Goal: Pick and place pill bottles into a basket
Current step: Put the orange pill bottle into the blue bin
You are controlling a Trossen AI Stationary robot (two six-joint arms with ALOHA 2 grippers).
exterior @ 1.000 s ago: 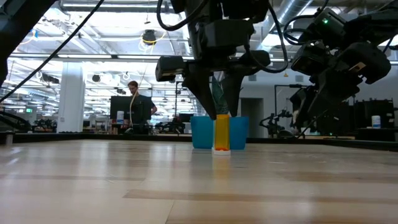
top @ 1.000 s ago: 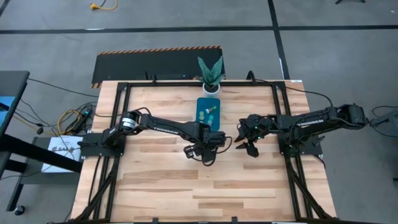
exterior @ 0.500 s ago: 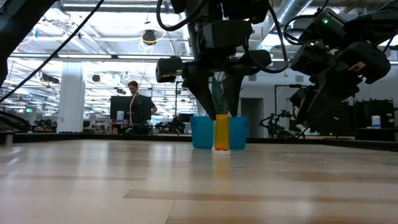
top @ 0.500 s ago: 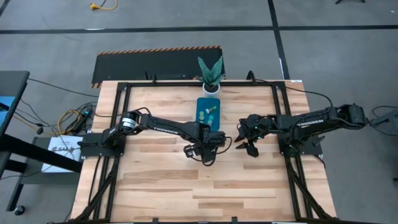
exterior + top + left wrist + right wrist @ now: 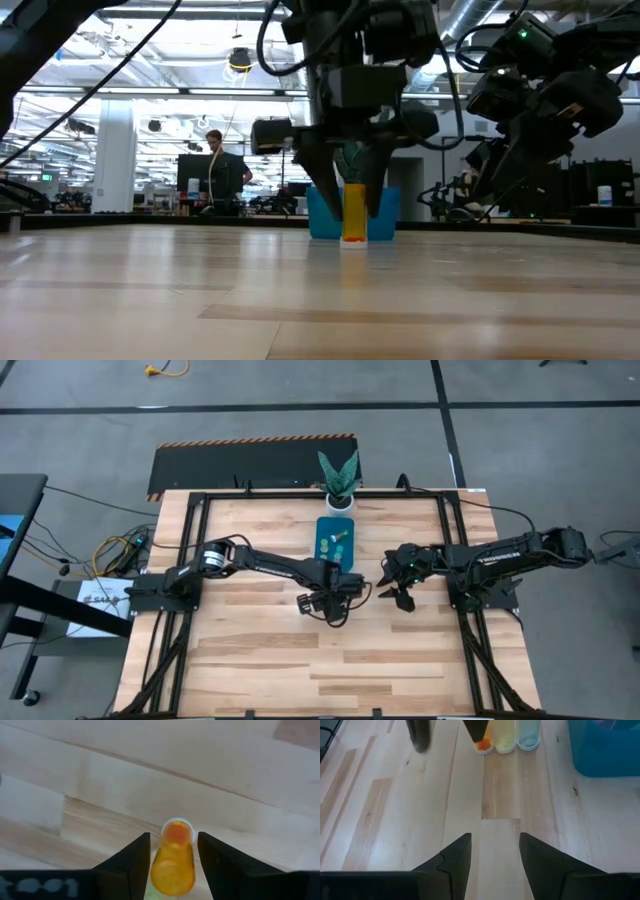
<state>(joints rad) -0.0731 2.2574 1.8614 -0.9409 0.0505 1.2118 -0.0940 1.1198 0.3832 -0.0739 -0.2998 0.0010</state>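
Note:
An orange pill bottle [image 5: 172, 865] stands on its white cap on the table, in front of the teal basket [image 5: 338, 538]. My left gripper [image 5: 173, 835] is open, pointing down, one finger on each side of the bottle with a gap at each side in the low view [image 5: 353, 212]. In the right wrist view a yellow bottle [image 5: 504, 740] and a pale blue bottle [image 5: 527, 737] stand beside the orange one [image 5: 483, 744]. A few small bottles lie in the basket. My right gripper [image 5: 393, 593] is open and empty, to the right of the bottles.
A white pot with a green plant [image 5: 340, 480] stands behind the basket at the table's far edge. Black frame rails [image 5: 195, 550] run along the table's left, right and far sides. Bare wood lies toward the near edge.
My left gripper has gone down, so that its open fingers now stand on either side of the orange bottle instead of above it. The bottle has stayed where it was.

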